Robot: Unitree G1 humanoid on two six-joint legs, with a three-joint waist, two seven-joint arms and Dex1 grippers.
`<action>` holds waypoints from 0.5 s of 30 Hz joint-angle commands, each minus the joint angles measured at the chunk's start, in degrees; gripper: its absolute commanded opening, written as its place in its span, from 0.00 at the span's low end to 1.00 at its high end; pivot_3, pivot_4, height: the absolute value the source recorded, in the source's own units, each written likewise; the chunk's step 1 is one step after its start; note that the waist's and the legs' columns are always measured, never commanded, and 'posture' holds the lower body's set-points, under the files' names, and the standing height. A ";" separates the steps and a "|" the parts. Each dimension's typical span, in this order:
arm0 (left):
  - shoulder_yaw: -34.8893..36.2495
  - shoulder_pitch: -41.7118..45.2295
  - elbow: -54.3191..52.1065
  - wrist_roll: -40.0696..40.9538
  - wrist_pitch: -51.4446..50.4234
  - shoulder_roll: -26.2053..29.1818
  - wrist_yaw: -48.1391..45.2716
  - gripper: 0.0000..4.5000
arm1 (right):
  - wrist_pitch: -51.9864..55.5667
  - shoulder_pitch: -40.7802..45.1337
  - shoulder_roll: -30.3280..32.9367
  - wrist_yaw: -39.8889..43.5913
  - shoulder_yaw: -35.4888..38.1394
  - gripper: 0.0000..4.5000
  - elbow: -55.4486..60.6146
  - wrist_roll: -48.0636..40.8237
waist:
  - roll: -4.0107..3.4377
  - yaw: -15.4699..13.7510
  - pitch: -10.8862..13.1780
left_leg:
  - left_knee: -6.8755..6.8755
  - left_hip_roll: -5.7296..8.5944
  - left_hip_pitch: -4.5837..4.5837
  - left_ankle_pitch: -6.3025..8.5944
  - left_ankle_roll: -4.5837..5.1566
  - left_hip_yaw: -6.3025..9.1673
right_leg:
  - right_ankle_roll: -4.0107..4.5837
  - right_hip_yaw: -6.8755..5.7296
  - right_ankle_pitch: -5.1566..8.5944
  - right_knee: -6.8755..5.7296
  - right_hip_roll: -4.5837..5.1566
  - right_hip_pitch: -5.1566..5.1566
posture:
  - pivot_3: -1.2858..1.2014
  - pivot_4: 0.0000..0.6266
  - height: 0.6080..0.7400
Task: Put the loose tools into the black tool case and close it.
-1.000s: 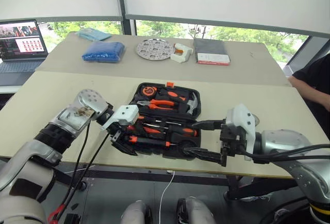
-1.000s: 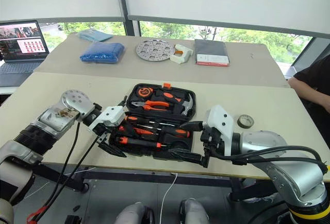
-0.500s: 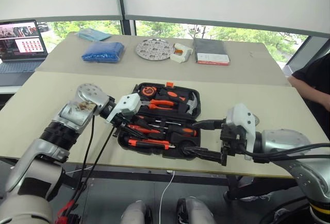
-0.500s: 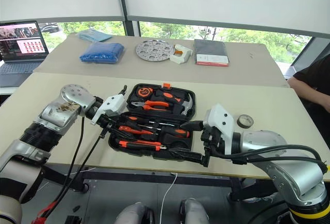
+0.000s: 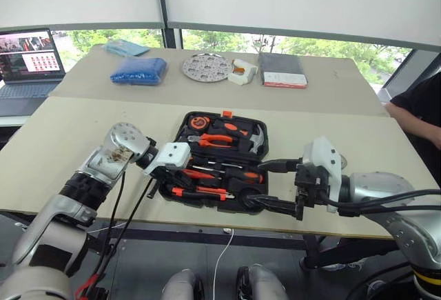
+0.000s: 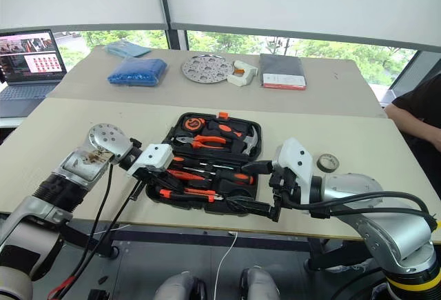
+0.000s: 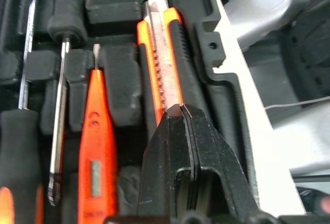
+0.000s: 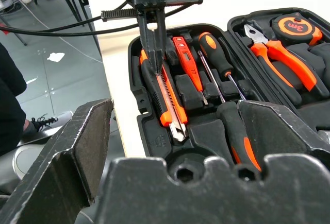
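The black tool case lies open on the near table. In its front row lies the orange-black utility knife, beside the slim orange tester screwdriver and two orange-and-black screwdrivers. My left gripper is shut, its closed tip resting on the knife's left end with nothing between the fingers. At the case's front right corner my right gripper hovers open and empty. The small dark tape roll lies on the table right of the case, behind my right wrist.
Pliers, a hammer and a tape measure fill the case's back half. Left of the tables stands a laptop; on the far table are a blue bag, a round perforated plate and a dark book. A person sits at the right.
My left gripper's fingers have gone from open to shut, and it has settled with its tip on the knife in the case. The right arm has not moved.
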State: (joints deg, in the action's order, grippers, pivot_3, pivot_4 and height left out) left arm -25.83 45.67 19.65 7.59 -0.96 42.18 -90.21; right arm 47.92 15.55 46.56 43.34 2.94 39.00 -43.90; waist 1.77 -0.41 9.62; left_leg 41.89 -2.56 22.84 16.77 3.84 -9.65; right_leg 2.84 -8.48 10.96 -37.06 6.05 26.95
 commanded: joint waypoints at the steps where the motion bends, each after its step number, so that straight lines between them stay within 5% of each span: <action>1: -0.90 -3.40 -0.22 -2.27 0.79 0.33 -1.64 0.01 | -1.30 -0.08 0.54 0.07 1.82 1.00 1.13 -0.18 | -0.07 0.20 -0.05 | -0.01 -0.02 -0.02 0.00 0.00 0.00 | 0.01 0.01 0.01 0.00 0.02 0.00 | 0.52 0.24 0.84; 8: -0.12 -5.94 -1.71 -3.40 2.35 0.13 -2.12 0.01 | -1.49 -0.38 0.54 0.13 1.70 1.00 0.97 0.07 | -0.26 0.63 -0.17 | -0.03 -0.04 -0.06 0.00 -0.01 -0.01 | 0.03 0.03 0.02 0.00 0.02 -0.01 | 0.52 0.24 0.84; 15: 4.27 0.43 -1.26 3.92 -7.53 -1.37 -2.22 0.01 | -1.43 0.01 0.63 0.56 1.34 1.00 0.72 0.10 | -0.30 0.07 -0.20 | -0.03 0.01 0.00 0.02 0.03 -0.01 | 0.02 -0.03 0.02 0.00 -0.07 -0.01 | 0.52 0.24 0.84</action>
State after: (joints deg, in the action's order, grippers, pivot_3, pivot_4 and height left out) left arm -22.22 44.33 19.75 7.73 -5.07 39.95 -91.34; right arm 47.91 15.02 46.65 43.60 3.03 38.89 -43.85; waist 1.47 -0.35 9.42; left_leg 41.87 -2.54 22.86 16.80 3.89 -9.66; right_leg 2.86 -8.51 10.97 -37.06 5.98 26.96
